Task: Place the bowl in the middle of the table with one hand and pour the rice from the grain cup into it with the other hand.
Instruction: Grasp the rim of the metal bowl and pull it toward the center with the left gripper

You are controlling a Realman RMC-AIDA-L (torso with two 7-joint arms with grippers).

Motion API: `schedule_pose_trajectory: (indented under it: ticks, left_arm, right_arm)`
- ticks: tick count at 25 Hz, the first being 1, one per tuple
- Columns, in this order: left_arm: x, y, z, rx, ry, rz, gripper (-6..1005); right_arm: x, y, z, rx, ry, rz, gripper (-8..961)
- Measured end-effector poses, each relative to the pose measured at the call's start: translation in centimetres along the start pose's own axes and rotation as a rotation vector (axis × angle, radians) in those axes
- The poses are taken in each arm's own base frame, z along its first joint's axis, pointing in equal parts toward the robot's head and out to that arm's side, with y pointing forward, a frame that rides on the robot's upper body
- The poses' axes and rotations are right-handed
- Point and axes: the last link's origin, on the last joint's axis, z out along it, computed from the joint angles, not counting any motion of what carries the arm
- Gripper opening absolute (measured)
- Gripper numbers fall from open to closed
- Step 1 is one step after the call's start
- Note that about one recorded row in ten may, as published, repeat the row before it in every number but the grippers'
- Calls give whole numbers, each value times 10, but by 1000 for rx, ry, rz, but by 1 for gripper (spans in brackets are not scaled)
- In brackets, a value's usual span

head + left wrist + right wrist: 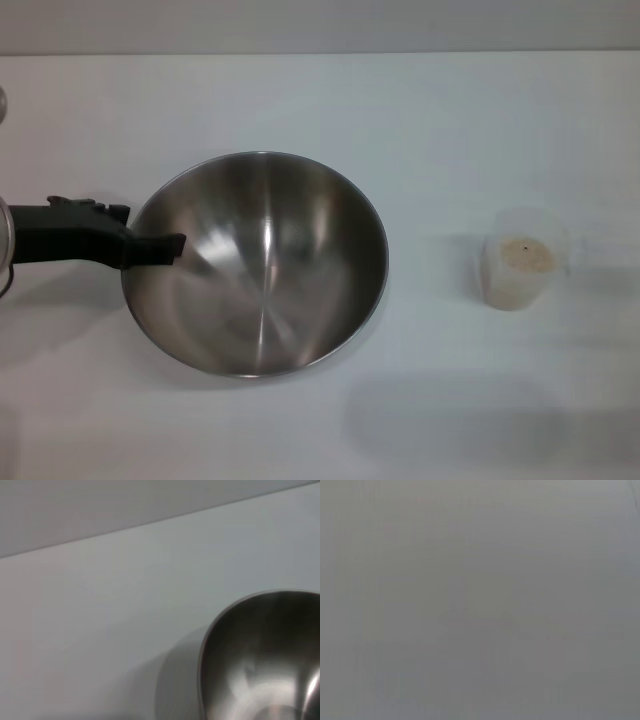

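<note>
The large stainless-steel bowl [262, 262] is on the white table [440, 130], left of its middle. It also shows in the left wrist view [265, 665]. My left gripper [160, 248] reaches in from the left. Its black fingers are open over the bowl's left rim, with one finger lying inside the bowl. The small frosted grain cup [522, 260] stands upright to the right of the bowl, well apart from it. Pale rice [526, 256] fills it. My right gripper is out of view, and the right wrist view shows only plain grey.
The table's far edge [320, 53] runs across the top of the head view. A soft shadow [470, 420] lies on the table near the front right.
</note>
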Motion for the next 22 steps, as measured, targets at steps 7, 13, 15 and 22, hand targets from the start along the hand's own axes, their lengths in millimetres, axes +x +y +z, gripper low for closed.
schedule_pose_trajectory:
  ticks: [7,13,15,22]
  left_arm:
    - [-7,5,8,-18,-24,5,838]
    - [-8,6,9,-20,-26,5,837]
    - [-8,6,10,-19,-25,1,837]
    - [-6,4,11,-9,-8,-18,781]
  right_arm:
    - [0,1,0,-4,0,4,828]
    - [0,3,-1,-14,3,6,828]
    - [0,4,-1,-19,4,8,828]
    - [0,4,-4,-15,1,11,827]
